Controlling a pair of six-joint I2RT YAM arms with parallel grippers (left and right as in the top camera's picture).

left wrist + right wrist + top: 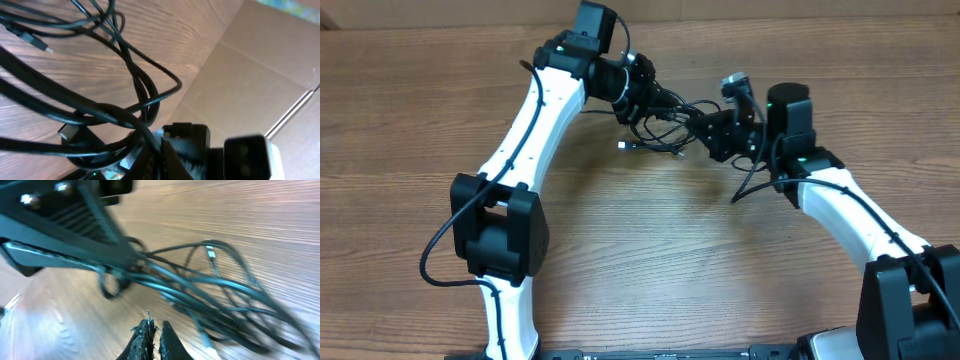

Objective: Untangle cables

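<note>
Cables [665, 118] form one tangled bunch over the far middle of the worktop [620, 260], strung between the two wrists. Left arm [545, 110]: left jaws clamped on the cables at the bunch's left end. The right wrist view shows its fingers [65, 255] converging on the knot of strands. Right arm [850, 205]: right jaws together, tips at the right end of the bunch. Whether a strand is pinched between them cannot be told, as that wrist view is blurred.

Long axis of the bunch runs left to right, coming slightly nearer toward the right. Loose loops and a plug [624, 146] sag on the near side, below the left jaws. From the right jaws the tangle lies directly left; from the left jaws, directly right. The right jaws are slightly nearer.

Judgement: the next move is a pull apart along that axis, and it depends on the right jaws having a real hold.
</note>
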